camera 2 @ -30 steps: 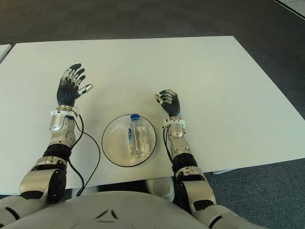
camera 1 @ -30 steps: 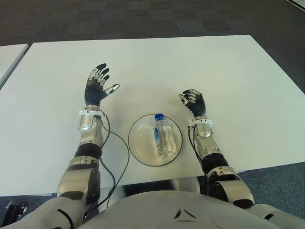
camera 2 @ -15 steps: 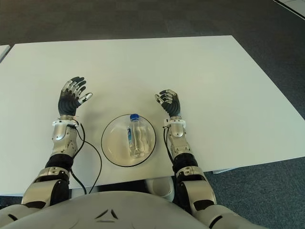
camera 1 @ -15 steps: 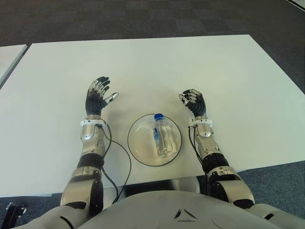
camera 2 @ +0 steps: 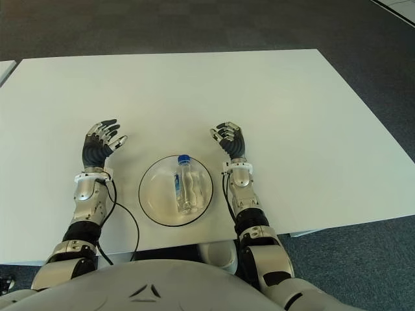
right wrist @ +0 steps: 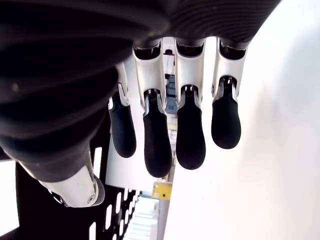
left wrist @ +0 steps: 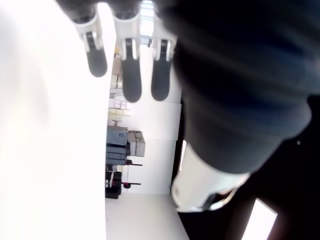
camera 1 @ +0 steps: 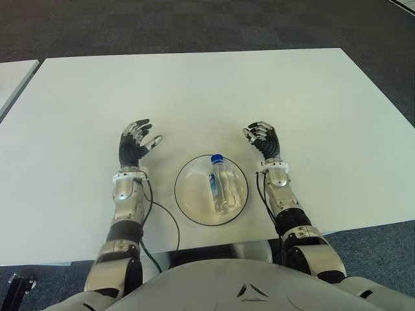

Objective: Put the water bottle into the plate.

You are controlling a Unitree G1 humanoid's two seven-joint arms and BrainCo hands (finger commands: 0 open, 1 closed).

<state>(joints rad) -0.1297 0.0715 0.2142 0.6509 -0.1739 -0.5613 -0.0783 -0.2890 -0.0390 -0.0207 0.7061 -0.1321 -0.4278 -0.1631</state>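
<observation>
One water bottle (camera 1: 220,184), clear with a blue cap, lying on its side inside the plate (camera 1: 189,201), cap pointing away from the robot; by the look of it the task is as good as done. One plate, round and pale, on the white table (camera 1: 194,91) near the robot's edge. Left hand (camera 1: 134,144): to the left of the plate, well apart from it, fingers spread and holding nothing. Right hand (camera 1: 262,138): to the right of the plate and nearer to it, fingers loosely curved, holding nothing. Risks, as judged: a bottle on its side may roll if the plate is nudged, and the right hand, close to the rim, is the likelier one to cause that when drawing off; the cable (camera 1: 165,214) trailing from the left forearm runs just beside the plate and could drag on it. Views compared: both eye views show bottle, plate and both hands together; the wrist views show neither bottle nor plate, only each hand's own fingers (right wrist: 190,135) bare against a bright background, confirming nothing is held.
</observation>
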